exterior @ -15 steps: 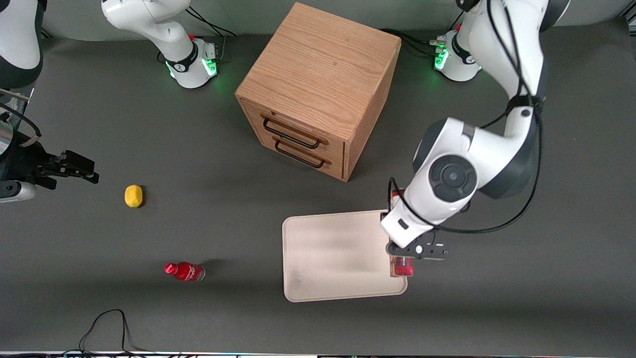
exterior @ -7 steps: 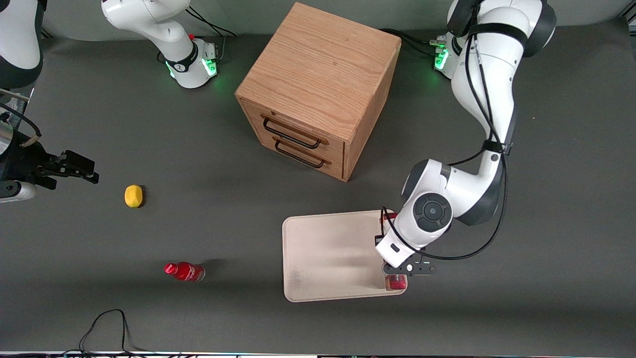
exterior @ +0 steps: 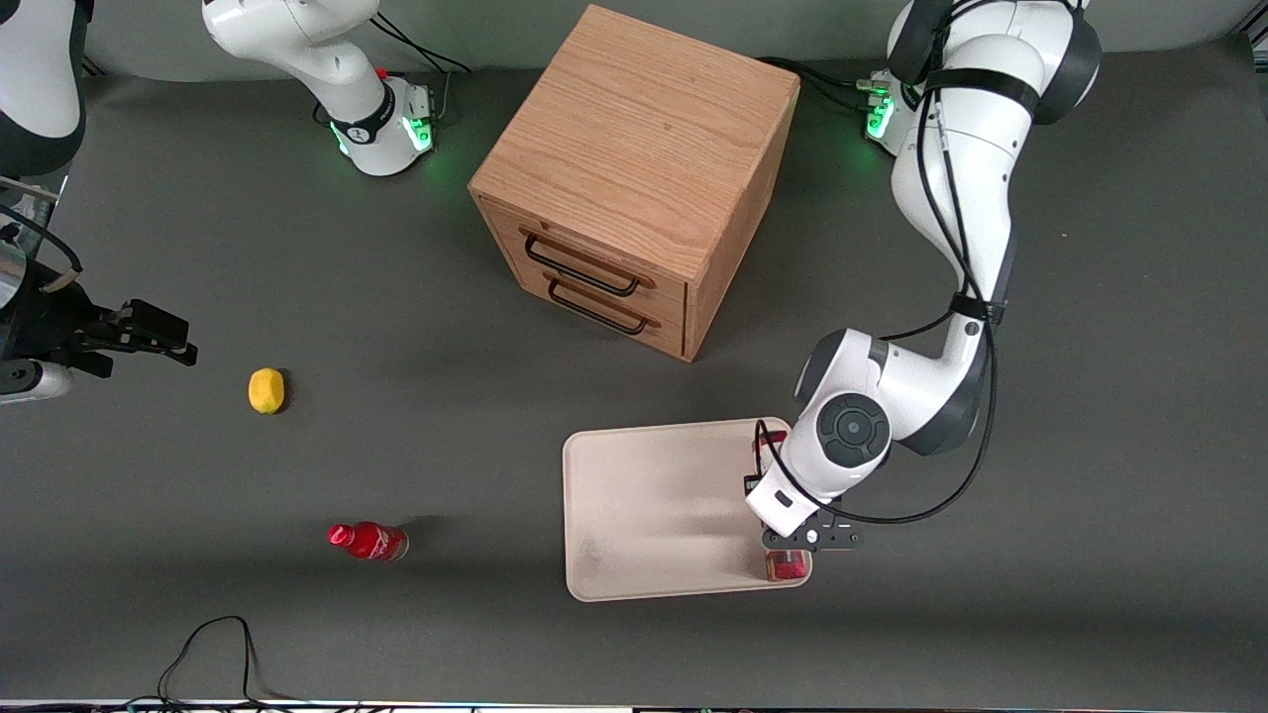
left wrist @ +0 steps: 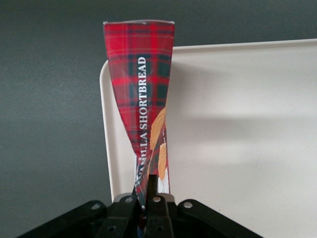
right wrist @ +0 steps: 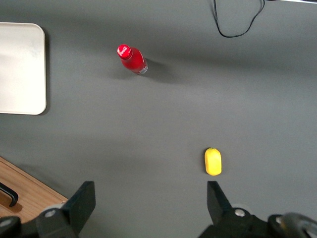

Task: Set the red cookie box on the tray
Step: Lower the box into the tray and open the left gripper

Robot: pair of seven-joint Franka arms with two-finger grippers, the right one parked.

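Over the tray (exterior: 654, 505), at its edge toward the working arm's end of the table, hangs the gripper (exterior: 790, 555), fingers clamped on the red cookie box (left wrist: 142, 94), pinching the carton in. Box lies along that rim. Placing step, seemingly. Next: lower flat inside the rim, then release.

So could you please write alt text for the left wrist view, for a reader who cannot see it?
The pincer is shut on a red tartan cookie box printed "SHORTBREAD", pinching it so the carton is squeezed narrow at the grip. The box is over the edge of a cream-white tray, one end reaching past the rim over the dark grey table.
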